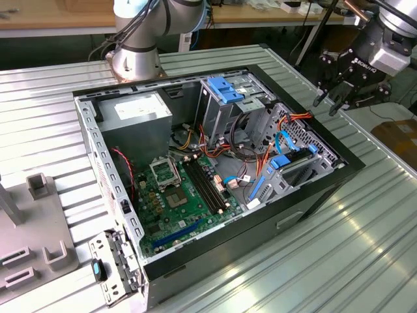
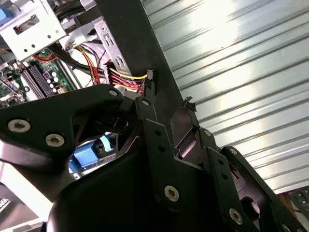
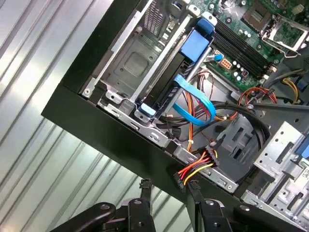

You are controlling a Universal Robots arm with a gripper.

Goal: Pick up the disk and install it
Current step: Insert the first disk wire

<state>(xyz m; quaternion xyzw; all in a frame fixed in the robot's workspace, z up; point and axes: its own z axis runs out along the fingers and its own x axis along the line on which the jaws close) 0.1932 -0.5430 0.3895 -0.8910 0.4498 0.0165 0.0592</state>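
Right now your fingers (image 1: 322, 88) hang spread and empty, pinching nothing. They sit out past the black wall of the case (image 1: 215, 251) and over the ribbed bench (image 1: 326, 261) rather than over the open interior. In the first wrist view you can count 2 fingertips (image 3: 195, 198) with a clear gap between them.

The disk (image 1: 293, 163) is not in your grasp. It lies beyond the case wall from the fingers, near them but apart, standing on edge inside the metal cage at that side of the case. In the first wrist view the disk (image 3: 169, 79) has its blue rails lying along the cage guides. 1 blue tab sits at the end turned away from the fingers.

Likely the case lies on its side with the panel off so you can reach everything from above. The on-edge pose looks set by the cage slot.

By count:
- 1 disk
- 1 case
- 1 blue flat cable (image 3: 200, 99), looping beside the disk
- 1 board (image 1: 176, 195)
- 1 grey box (image 1: 133, 114), farthest from the fingers
- 1 pale blue bracket (image 1: 225, 91)
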